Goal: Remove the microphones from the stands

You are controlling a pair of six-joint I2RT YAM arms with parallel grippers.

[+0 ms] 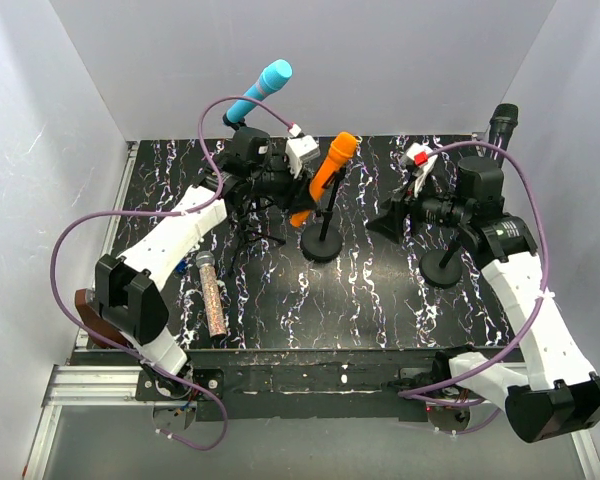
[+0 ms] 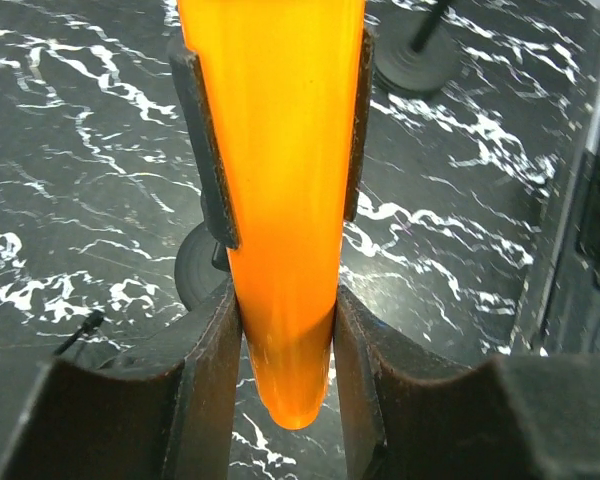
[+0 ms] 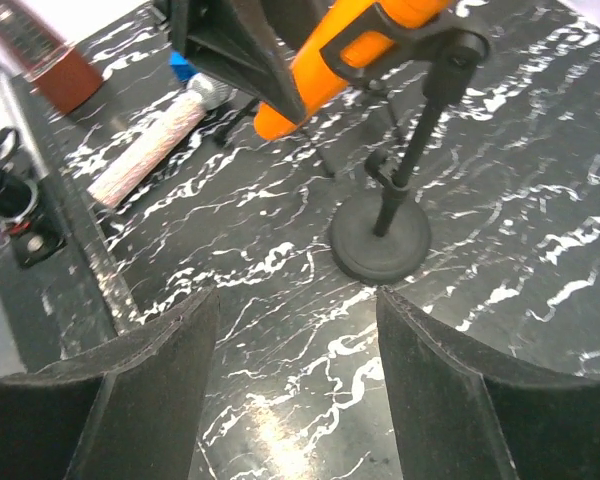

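The orange microphone [image 1: 327, 170] sits tilted in the clip of a black stand with a round base [image 1: 321, 244] at the table's middle. My left gripper [image 1: 300, 198] is shut on the microphone's lower end. In the left wrist view the fingers [image 2: 212, 372] squeeze the orange body [image 2: 280, 180], and the stand's clip [image 2: 205, 170] still wraps it just above them. My right gripper [image 1: 390, 222] is open and empty, right of the stand. In the right wrist view it [image 3: 298, 340] hangs high over the table, facing the stand's base [image 3: 380, 248] and the microphone [image 3: 315, 75].
A blue microphone [image 1: 261, 89] stands on a tripod stand at the back left. A black microphone [image 1: 502, 120] stands on a round-based stand [image 1: 442, 268] under my right arm. A pink glitter microphone [image 1: 212, 294] lies on the table at front left.
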